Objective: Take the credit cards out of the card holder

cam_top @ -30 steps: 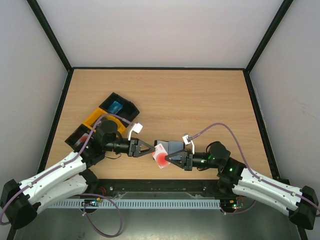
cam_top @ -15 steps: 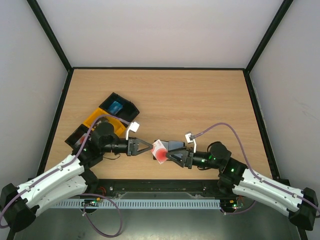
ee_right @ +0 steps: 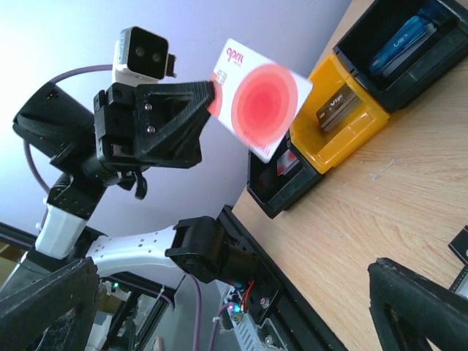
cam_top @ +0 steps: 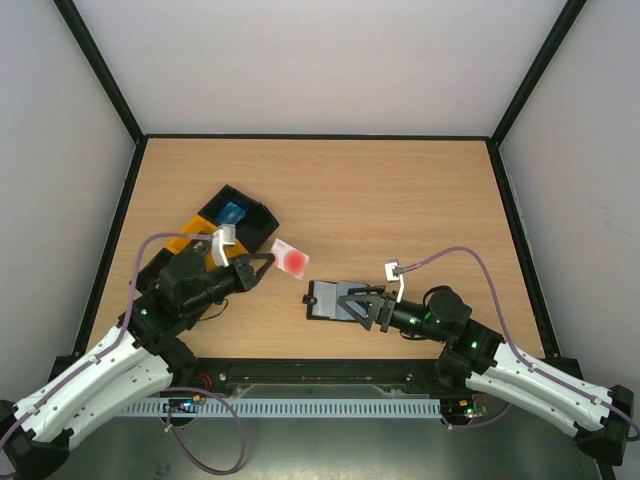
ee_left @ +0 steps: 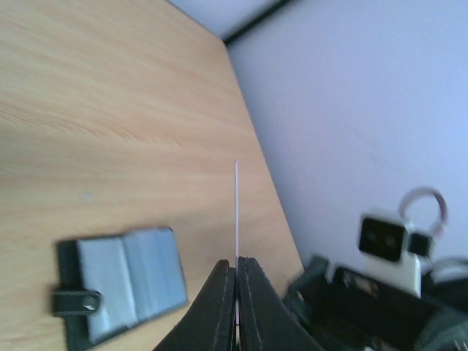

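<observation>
Tray [cam_top: 262, 211] farthest back holds blue card [cam_top: 232, 212] | left gripper [cam_top: 268, 259] pinching red-dot card [cam_top: 293, 260] | right gripper [cam_top: 341, 303] spread

wood table [cam_top: 400, 200], with a black bin [cam_top: 258, 212], orange bin [cam_top: 186, 238] and second black bin [ee_right: 274, 196] touching in a row on its left

— What does the left end effector [ee_left: 236, 265] have?
— A card [ee_left: 236, 208], seen edge-on as a thin pale line. It rises straight up from between the two black fingers [ee_left: 219, 307], which are pressed together on its lower end.
— And the card holder [ee_left: 121, 281]?
— It lies open on the wooden surface [ee_left: 110, 95] at lower left, grey-blue panels facing up, apart from the card.
— On the right?
— The right arm [ee_left: 365, 311], blurred, with a white camera [ee_left: 386, 239] and a loop of cable [ee_left: 426, 196], against a pale wall [ee_left: 351, 88].
</observation>
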Tool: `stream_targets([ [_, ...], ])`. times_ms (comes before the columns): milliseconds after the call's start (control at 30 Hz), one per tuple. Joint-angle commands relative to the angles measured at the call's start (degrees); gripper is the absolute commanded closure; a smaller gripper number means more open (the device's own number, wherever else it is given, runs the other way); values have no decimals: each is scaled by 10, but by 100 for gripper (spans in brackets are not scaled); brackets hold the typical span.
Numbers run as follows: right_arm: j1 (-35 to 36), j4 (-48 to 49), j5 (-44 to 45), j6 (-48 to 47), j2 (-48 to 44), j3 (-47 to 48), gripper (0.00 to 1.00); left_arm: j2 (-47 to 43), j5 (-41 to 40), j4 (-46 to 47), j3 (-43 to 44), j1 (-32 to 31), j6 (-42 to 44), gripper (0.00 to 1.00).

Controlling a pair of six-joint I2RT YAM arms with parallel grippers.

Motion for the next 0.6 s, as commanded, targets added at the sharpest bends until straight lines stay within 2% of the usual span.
stream_targets([
  [0, 0, -12, 25, -9, -7, 2, 2, -39, -223, -95, 31, 17, -34, 97],
  [167, 0, -10, 26, -8, -11, -6, 2, -50, -354, -162, 50, 29, -59, 97],
  [567, 0, -22, 27, -11, -13, -10, 2, -15, -529, -298, 65, 76, -149, 97],
])
